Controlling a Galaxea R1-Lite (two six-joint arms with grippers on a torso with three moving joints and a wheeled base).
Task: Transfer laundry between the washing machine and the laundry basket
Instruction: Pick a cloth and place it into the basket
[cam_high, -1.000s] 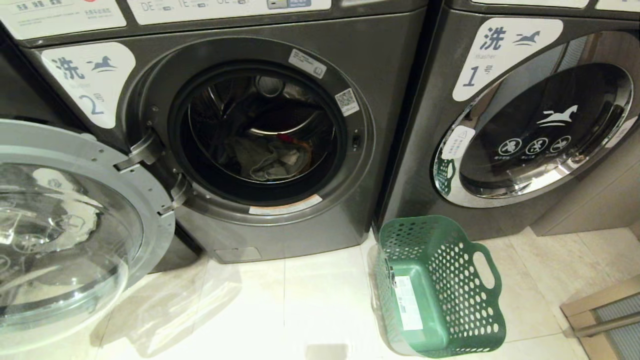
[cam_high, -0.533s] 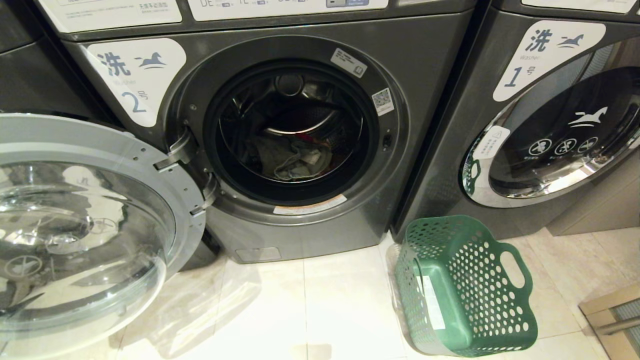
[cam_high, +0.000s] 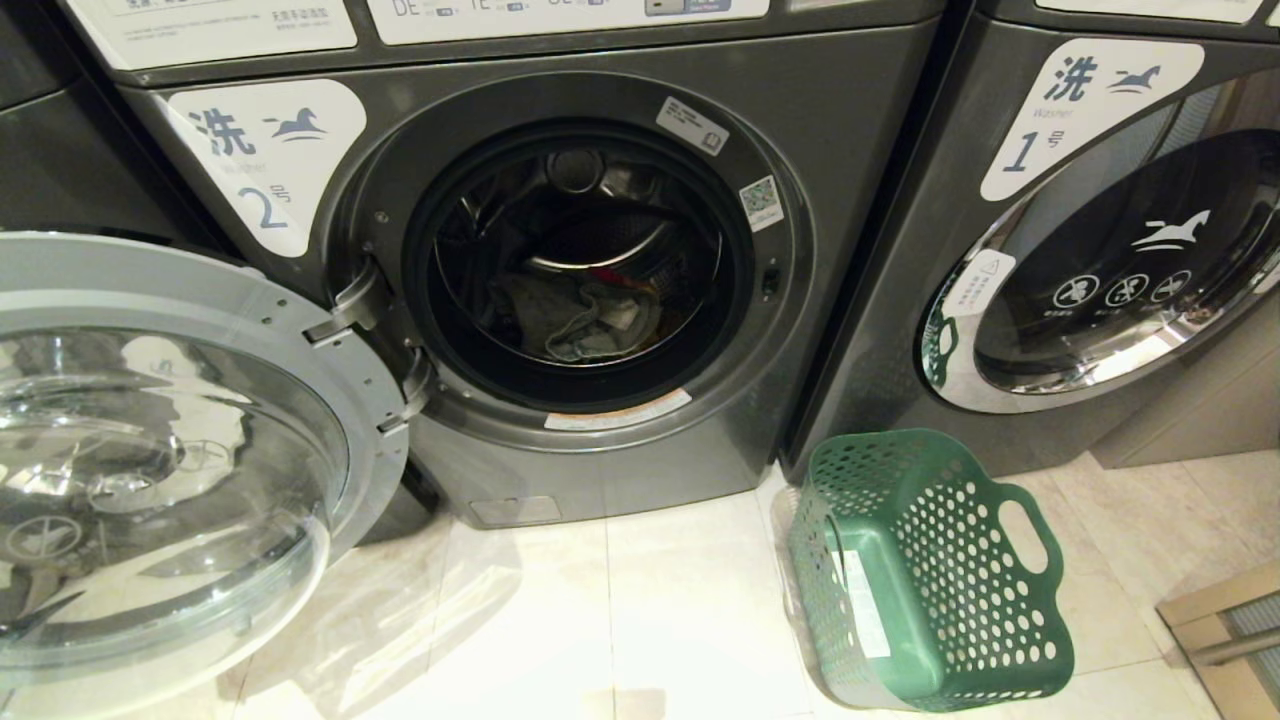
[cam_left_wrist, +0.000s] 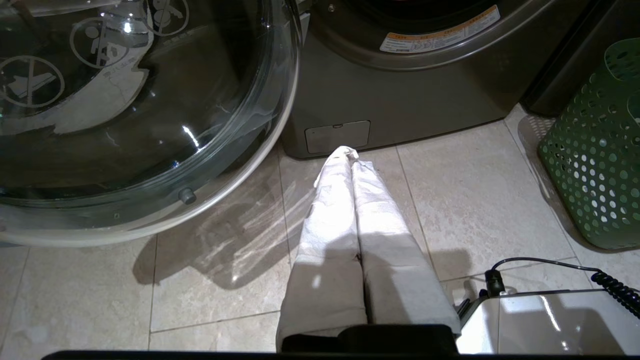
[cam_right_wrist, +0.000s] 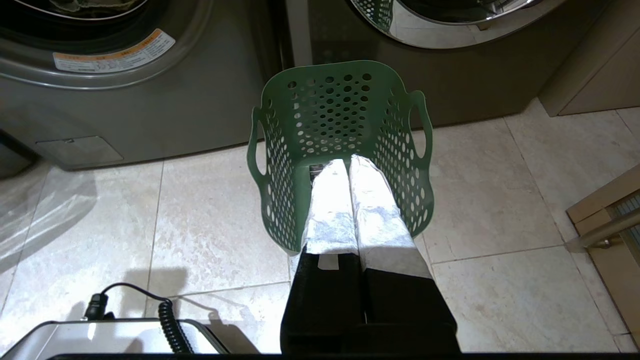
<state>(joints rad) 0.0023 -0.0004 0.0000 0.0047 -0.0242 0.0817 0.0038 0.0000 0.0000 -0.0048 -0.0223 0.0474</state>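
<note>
The washing machine (cam_high: 830, 200) labelled 2 stands with its round glass door (cam_high: 180, 450) swung wide to the left. Inside the drum lies the laundry (cam_high: 585, 318), a grey garment with a bit of red behind it. The green laundry basket (cam_high: 960, 560) sits on the floor at the machine's right front corner, with only a white sticker inside. Neither arm shows in the head view. My left gripper (cam_left_wrist: 350, 154) is shut and empty, low over the tiles before the machine's base. My right gripper (cam_right_wrist: 348, 160) is shut and empty, pointing over the basket (cam_right_wrist: 340, 100).
A like machine labelled 1 (cam_high: 1120, 270) stands to the right, door closed. The open door (cam_left_wrist: 125, 100) juts over the floor on the left. A wooden cabinet edge (cam_high: 1220, 620) is at the lower right. My white base with a coiled cable (cam_right_wrist: 170, 320) is beneath the arms.
The whole head view has shifted to the right, so the camera moved; the machine, door and basket have not moved relative to each other. In the last half second the view barely shifts.
</note>
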